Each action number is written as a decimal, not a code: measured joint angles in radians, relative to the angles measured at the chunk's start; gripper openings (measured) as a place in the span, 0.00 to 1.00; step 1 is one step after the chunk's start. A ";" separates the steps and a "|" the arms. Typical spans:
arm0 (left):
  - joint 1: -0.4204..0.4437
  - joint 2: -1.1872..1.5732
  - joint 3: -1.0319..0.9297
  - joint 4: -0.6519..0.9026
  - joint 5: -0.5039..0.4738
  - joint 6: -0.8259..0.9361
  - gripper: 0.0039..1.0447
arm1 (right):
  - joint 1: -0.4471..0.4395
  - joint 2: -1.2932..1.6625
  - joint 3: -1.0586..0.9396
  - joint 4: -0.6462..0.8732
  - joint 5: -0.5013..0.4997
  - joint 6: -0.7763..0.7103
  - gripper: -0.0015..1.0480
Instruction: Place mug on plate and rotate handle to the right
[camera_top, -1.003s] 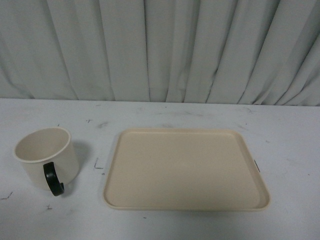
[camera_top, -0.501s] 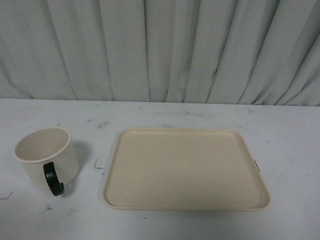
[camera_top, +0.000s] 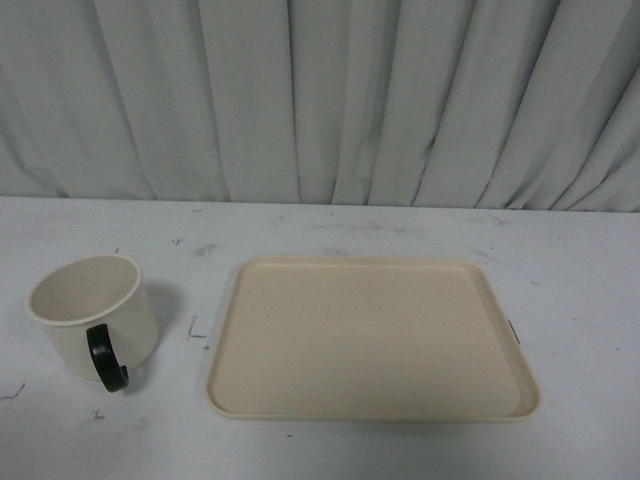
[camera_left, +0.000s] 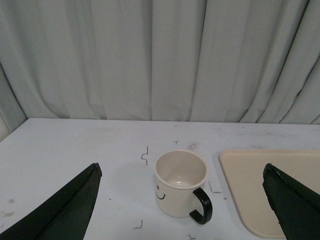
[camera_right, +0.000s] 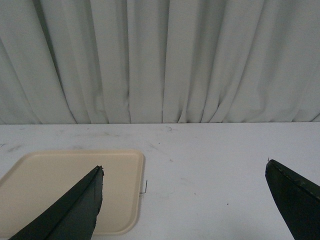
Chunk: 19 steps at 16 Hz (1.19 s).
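Nothing is changing; the mug (camera_top: 90, 315) is still sitting off the plate (camera_top: 370, 340), unlifted. My left gripper (camera_left: 181, 169) and right gripper (camera_right: 185, 166) are hanging wide.

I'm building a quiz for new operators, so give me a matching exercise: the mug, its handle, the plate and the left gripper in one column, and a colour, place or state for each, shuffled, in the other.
Column one:
1. the mug
2. the handle
3. the plate
4. the left gripper

Column two:
A. black
B. beige, nothing on it
C. open, holding nothing
D. cream-white, upright on the table, left of the plate

Pairs: 1-D, 2-A, 3-B, 4-C
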<state>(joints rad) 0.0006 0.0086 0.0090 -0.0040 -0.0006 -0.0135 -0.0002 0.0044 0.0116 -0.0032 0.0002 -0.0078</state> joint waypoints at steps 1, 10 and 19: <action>0.000 0.000 0.000 0.000 0.000 0.000 0.94 | 0.000 0.000 0.000 0.000 0.000 0.000 0.94; 0.000 0.000 0.000 0.000 0.000 0.000 0.94 | 0.000 0.000 0.000 0.000 0.000 0.000 0.94; 0.000 0.000 0.000 0.000 0.000 0.000 0.94 | 0.000 0.000 0.000 0.000 0.000 0.000 0.94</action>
<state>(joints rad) 0.0006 0.0086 0.0090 -0.0036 -0.0006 -0.0135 -0.0002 0.0044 0.0116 -0.0032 0.0002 -0.0078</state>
